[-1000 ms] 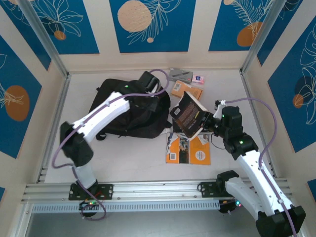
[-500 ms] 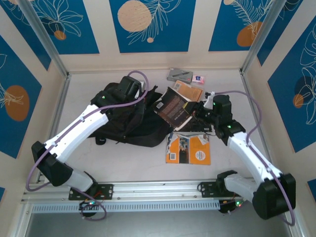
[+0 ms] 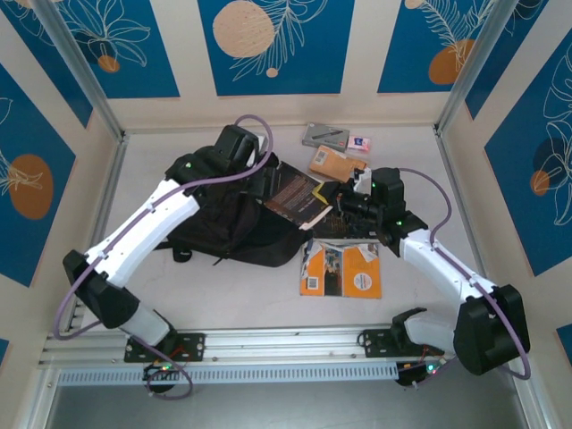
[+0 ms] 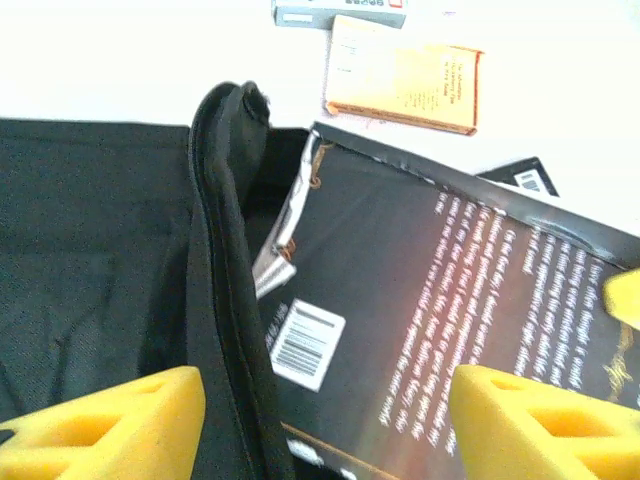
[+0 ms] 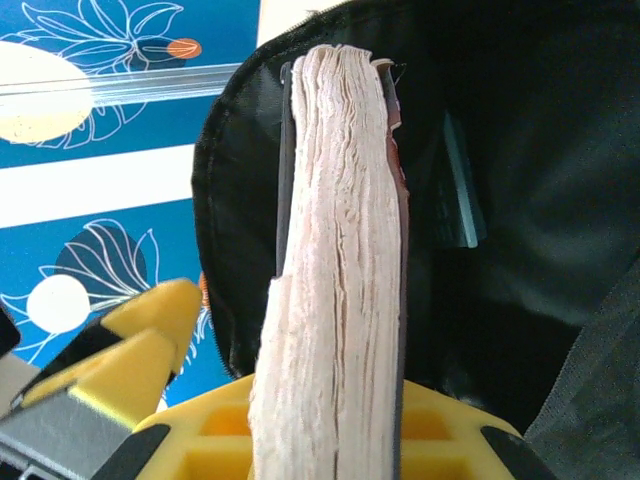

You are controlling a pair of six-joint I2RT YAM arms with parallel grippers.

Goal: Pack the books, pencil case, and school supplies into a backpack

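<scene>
Top external view: right gripper (image 3: 340, 198) is clamped on the thick dark paperback book with pale print on its cover (image 3: 293, 190). It holds the near edge, with the far end over the mouth of the large soft black fabric backpack (image 3: 219, 223). Book is tilted, one corner past the zip rim, not fully in. Left gripper (image 3: 257, 174) sits at the top of the opening. Left wrist view shows its yellow fingers (image 4: 100, 420) spread wide with the backpack's padded rim running between them and touching neither, so it is open and grips nothing. Right wrist view: the book's page edge stands upright between the yellow pads, dark bag interior straight ahead.

On the table: a bright orange paperback open flat near the right arm, another orange paperback (image 3: 338, 163) further back. The flat grey rectangular pencil case (image 3: 325, 135) lies behind that, and a small pink-and-white eraser block (image 3: 359, 142) just beside the case.

Handling, my judgement: the book is light and fairly stiff along the spine but bendy across the cover (pinched at one edge it could sag or twist), and the cover looks glossy and likely slippery. Best hold is near the spine edge. The backpack is limp, so with nothing holding the rim the mouth may fold and catch the book's corner. Step in hand: sliding the book in, with most items not yet packed.
</scene>
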